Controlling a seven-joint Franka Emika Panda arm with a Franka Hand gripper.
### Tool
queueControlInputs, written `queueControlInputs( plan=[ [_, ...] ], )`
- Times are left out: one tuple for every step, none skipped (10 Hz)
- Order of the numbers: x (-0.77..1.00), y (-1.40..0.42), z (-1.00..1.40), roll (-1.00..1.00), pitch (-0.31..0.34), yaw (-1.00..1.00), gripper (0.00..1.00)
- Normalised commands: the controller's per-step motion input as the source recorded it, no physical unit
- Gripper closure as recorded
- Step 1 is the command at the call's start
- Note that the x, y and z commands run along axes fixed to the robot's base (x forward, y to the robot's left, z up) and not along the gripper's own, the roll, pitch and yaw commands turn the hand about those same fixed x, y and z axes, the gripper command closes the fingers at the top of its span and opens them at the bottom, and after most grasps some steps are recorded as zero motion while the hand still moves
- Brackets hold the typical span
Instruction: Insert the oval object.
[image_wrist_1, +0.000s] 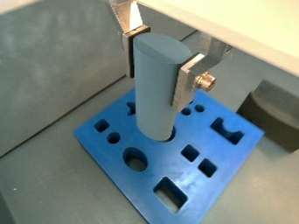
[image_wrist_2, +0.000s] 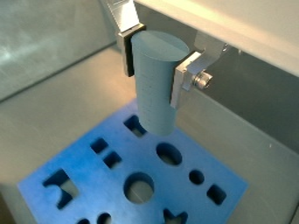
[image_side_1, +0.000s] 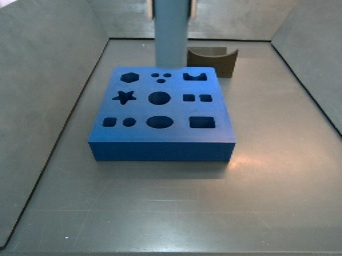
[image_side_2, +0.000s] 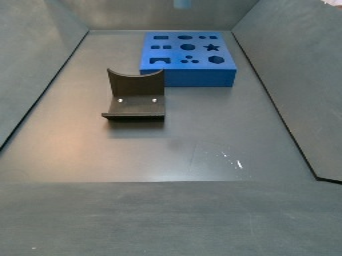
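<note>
My gripper (image_wrist_1: 162, 70) is shut on the oval object (image_wrist_1: 158, 96), a tall pale grey-blue peg held upright by its top; both wrist views show this (image_wrist_2: 156, 70). The peg (image_wrist_2: 156, 96) hangs over the blue block (image_wrist_1: 228, 157) with shaped holes. Its lower end is in the air, well above the block's top. In a side view the peg (image_side_1: 173, 35) stands over the far edge of the block (image_side_1: 221, 110), with the gripper above the frame. The block also shows in the wrist view (image_wrist_2: 84, 173) and in a side view (image_side_2: 187, 75).
A dark olive-brown curved piece (image_side_1: 214, 58) stands on the grey floor just beyond the block. It also shows in a side view (image_side_2: 134, 95) and in a wrist view (image_wrist_1: 274, 114). Grey walls (image_side_1: 67, 30) enclose the floor.
</note>
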Motion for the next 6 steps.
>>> queueControlInputs(
  plan=[
    [-0.06,0.01,-1.0,0.14,-0.046,-0.02,1.0],
    [-0.01,0.05,-0.99,0.01,-0.123,-0.04,1.0],
    [0.0,0.0,-0.84,0.08,-0.051,-0.02,1.0],
    [0.0,0.0,-0.71,0.18,0.03,-0.01,1.0],
    [0.0,0.0,-0.72,0.18,0.011,-0.03,1.0],
    [-0.02,0.0,-0.71,0.06,-0.023,-0.05,1.0]
  ],
)
